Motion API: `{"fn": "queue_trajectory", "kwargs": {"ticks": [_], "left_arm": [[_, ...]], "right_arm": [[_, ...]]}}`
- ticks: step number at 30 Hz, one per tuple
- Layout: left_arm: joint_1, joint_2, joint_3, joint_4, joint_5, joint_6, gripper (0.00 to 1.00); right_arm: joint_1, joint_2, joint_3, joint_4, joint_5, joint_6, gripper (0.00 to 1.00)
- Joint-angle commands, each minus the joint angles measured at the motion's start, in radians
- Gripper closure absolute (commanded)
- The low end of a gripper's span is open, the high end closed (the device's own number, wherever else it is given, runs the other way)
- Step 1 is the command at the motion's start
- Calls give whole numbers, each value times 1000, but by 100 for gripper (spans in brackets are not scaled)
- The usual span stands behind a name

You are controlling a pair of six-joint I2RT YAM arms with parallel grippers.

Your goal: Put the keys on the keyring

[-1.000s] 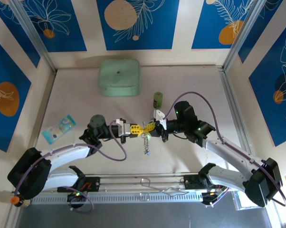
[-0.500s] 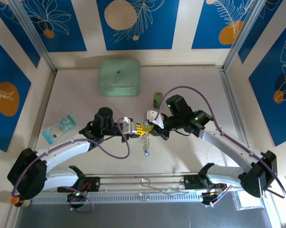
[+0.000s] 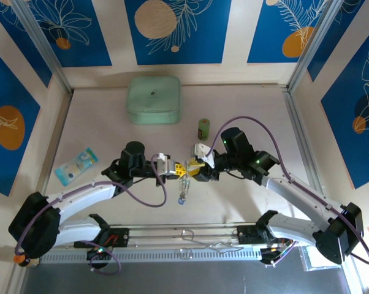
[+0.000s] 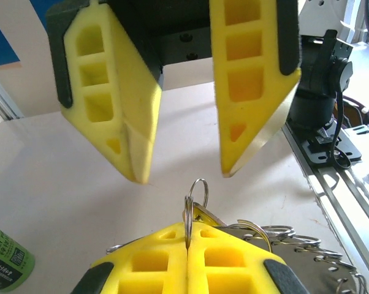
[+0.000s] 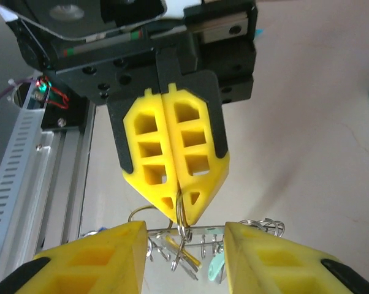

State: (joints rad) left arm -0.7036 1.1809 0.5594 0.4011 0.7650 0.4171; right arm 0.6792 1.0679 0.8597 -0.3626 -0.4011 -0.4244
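Both arms reach in from the near edge and bend inward, so their claws meet nose to nose above the middle of the surface (image 3: 111, 135). The left claw (image 3: 174, 169) is closed tight, its yellow fingers (image 4: 166, 263) pressed flat together on a thin wire loop at the top of the keyring (image 3: 184, 185). The keyring hangs down from that grip above the surface. The right claw (image 3: 197, 166) faces it with its fingers (image 5: 92, 257) spread wide and holding nothing, one on either side of the loop. The keys (image 5: 194, 260) dangle in a bunch below the wire, with yellow and pale green heads showing. The small green cylinder (image 4: 3, 263) has a printed label, but its writing is too small to read.
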Motion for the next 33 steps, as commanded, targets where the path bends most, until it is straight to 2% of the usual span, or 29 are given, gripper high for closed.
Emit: {"fn": "queue_trajectory", "kwargs": {"ticks": [1,7,15,20,21,22,23,27,33], "left_arm": [[-7,-21,-13,140,30,-50,100],[-7,-16,-24,183,36,-80,100],[-5,-13,-30,223,38,-109,100],[-4,-13,-29,216,23,-107,98],[-5,-12,-28,206,14,-104,86],[-5,-11,-24,189,4,-98,79],[-5,-9,-18,163,-6,-84,76],[-5,8,35,28,-19,-35,81],[-6,10,35,30,-10,-38,85]], "right_arm": [[-4,-4,-36,125,-39,74,62],[-4,8,-47,135,-42,72,67],[-4,12,-25,89,-48,44,100],[0,22,19,22,-48,1,100],[2,23,30,7,-44,-10,100],[2,23,43,-10,-40,-21,100],[4,23,54,-29,-38,-36,100],[26,54,129,-153,-2,-109,100],[74,124,214,-274,71,-178,100]]}}
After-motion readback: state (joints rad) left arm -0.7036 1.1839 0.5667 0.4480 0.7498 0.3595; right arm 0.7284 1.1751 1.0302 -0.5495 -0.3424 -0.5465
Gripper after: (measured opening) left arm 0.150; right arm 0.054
